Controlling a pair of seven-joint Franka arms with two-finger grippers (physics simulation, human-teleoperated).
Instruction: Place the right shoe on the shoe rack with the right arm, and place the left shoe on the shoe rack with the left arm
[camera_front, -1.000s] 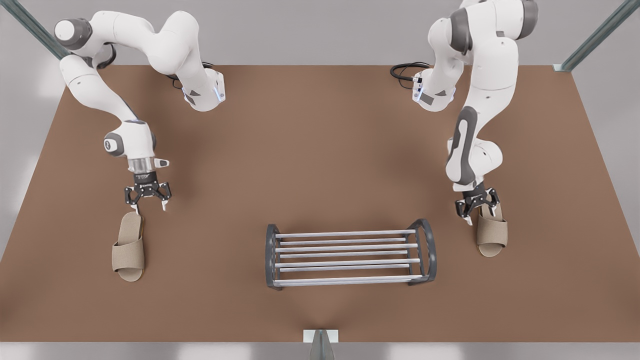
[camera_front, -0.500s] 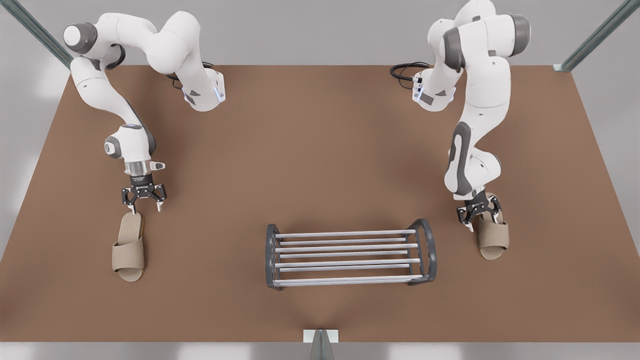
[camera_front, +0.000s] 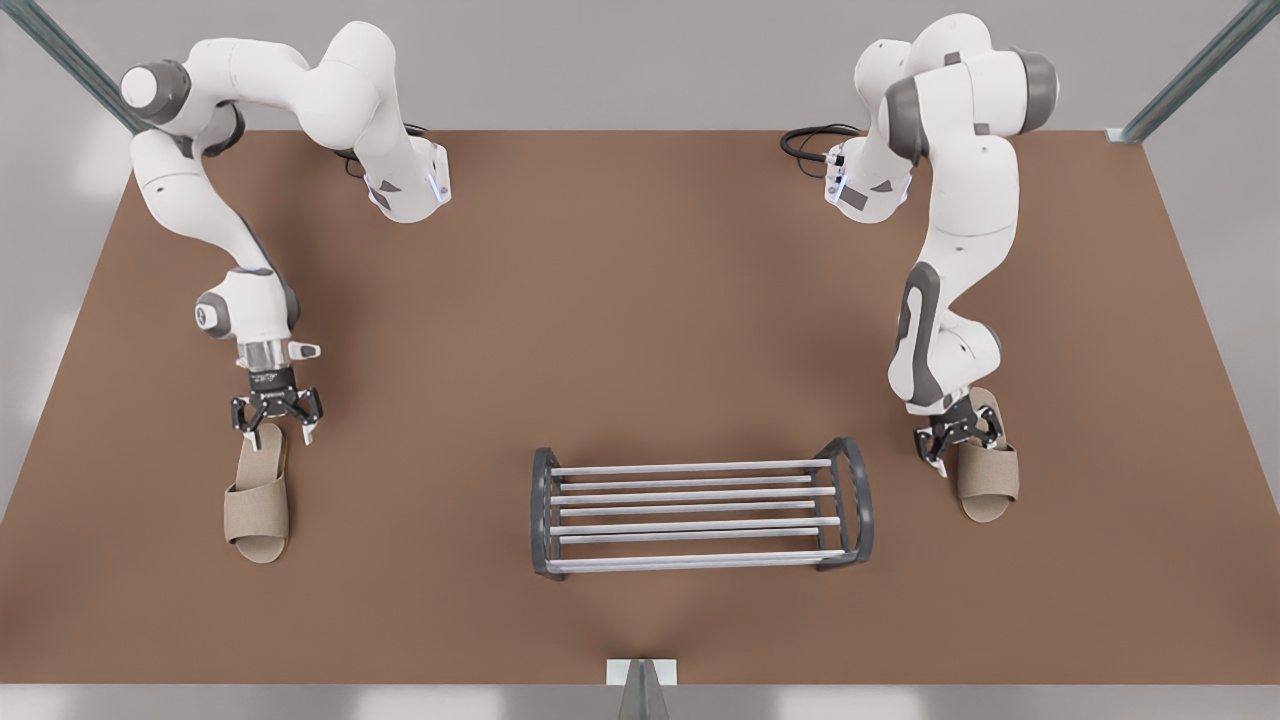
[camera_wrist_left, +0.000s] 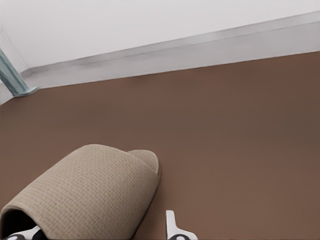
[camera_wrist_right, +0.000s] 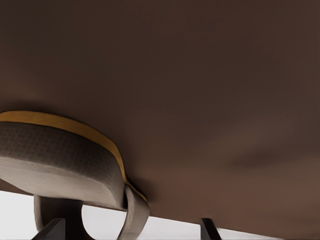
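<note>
Right shoe (camera_front: 258, 500): lies flat on the table (camera_front: 640, 330) toward the front view's left, toe pointing to the near edge. It is well apart from the rack and none of it is lifted.
Left shoe (camera_front: 988, 480): lies flat on the table toward the front view's right, toe also pointing to the near edge. It sits just beyond the rack's end frame on that side, not touching it.
Rack (camera_front: 690, 495): stands between the two shoes in the middle of the near half of the table, with nothing on its bars.
Right gripper (camera_front: 280, 437): hangs low over the heel end of the right shoe, pointing down. Its fingers are spread wide and grip nothing. In the right wrist view the heel of the right shoe (camera_wrist_right: 60, 160) sits off to the left, above the left dark fingertip.
Left gripper (camera_front: 963, 448): is down at the rack-side edge of the left shoe, just behind the strap. Its fingers are spread wide, with nothing clamped. In the left wrist view the strap of the left shoe (camera_wrist_left: 85, 195) lies between the two fingertips (camera_wrist_left: 172, 227).
Arms: both reach out from bases at the far edge of the table, each bent down over its own shoe.
</note>
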